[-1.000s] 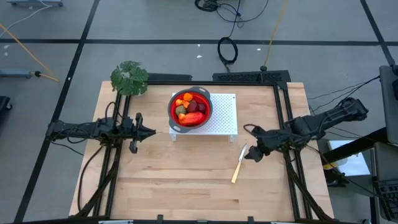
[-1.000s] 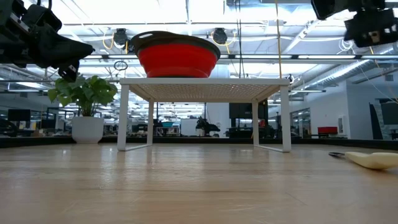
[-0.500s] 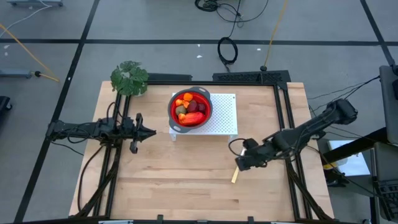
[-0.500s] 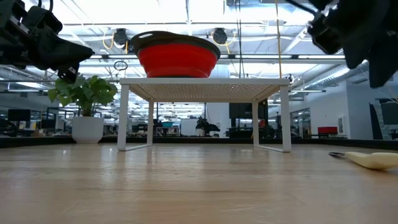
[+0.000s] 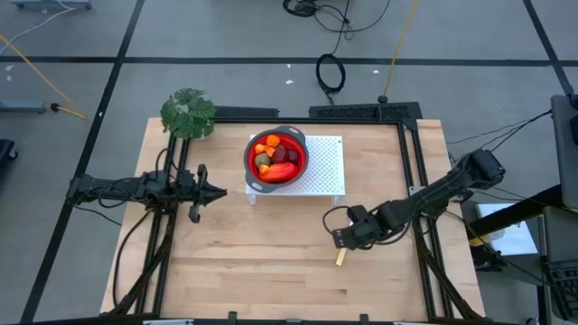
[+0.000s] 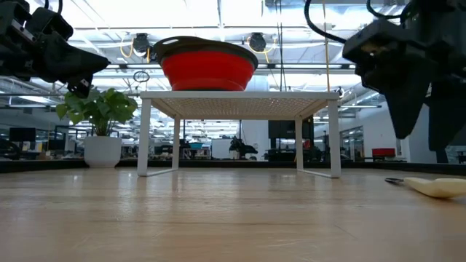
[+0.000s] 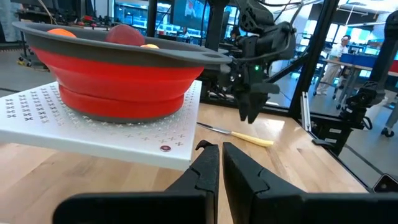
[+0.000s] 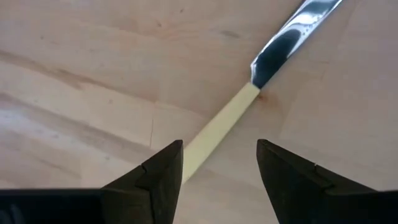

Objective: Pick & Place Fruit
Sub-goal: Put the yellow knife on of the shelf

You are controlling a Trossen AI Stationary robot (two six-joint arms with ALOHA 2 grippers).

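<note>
**High view: right arm poised over the knife, fruit waiting in the bowl**

High view first, working across from our left. Our left gripper [image 5: 219, 190] hangs well above the table, well left of the rack [image 5: 330, 176], with its fingers pressed nearly together and nothing between them. We judge this arm is parked clear so the other has room to work. Behind it, at the table's far left corner, stands a small plant [image 5: 188, 112].

In the middle, the white rack carries the red bowl [image 5: 301, 153], and all the fruit [image 5: 275, 158] lies inside it. Raised on the rack, the bowl sits above the tabletop, so any pick must come from above its rim. None of the fruit has left the bowl yet.

Farther right, our right gripper [image 5: 341, 238] hovers over the knife [image 5: 340, 258], which lies flat on the wood near the front of the rack. The right wrist view shows its fingers spread wide on either side of the pale handle, not touching it. We read that as lining up to grasp the knife, not the fruit.

As for the fruit: one long red-orange piece, dark red round ones, olive-brown ovals, and small orange ones, heaped close together.
</note>
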